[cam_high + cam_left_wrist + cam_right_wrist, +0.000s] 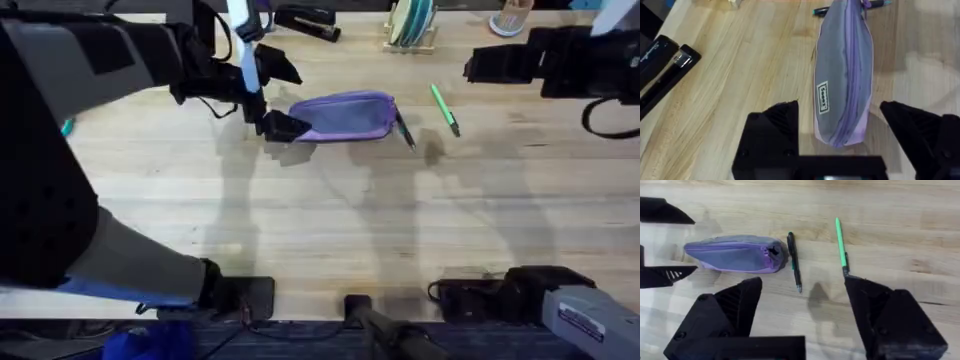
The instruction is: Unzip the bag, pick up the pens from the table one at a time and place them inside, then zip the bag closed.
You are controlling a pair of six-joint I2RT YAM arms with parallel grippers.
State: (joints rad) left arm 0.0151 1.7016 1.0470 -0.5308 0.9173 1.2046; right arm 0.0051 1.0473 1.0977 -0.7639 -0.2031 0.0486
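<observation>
Two black grippers stand with their fingers spread apart and empty: the left gripper [840,132] straddles the near end of the lavender pencil pouch [345,116] without touching it, and the right gripper [805,315] hangs above the wooden table [330,220] short of the pens. Lying closed in mid-table, the pouch has its zipper pull [773,251] at the end facing the black pen [404,131], which rests just beside that end. Farther right lies the green pen [445,109], apart from both, and a black stapler [305,21] sits at the far edge.

The lavender fabric pouch [844,85] ran past the left wrist view's edge at its zipper end, so the metal pull's position could not be judged. The thin dark pen [850,7] lay partly hidden behind it.
</observation>
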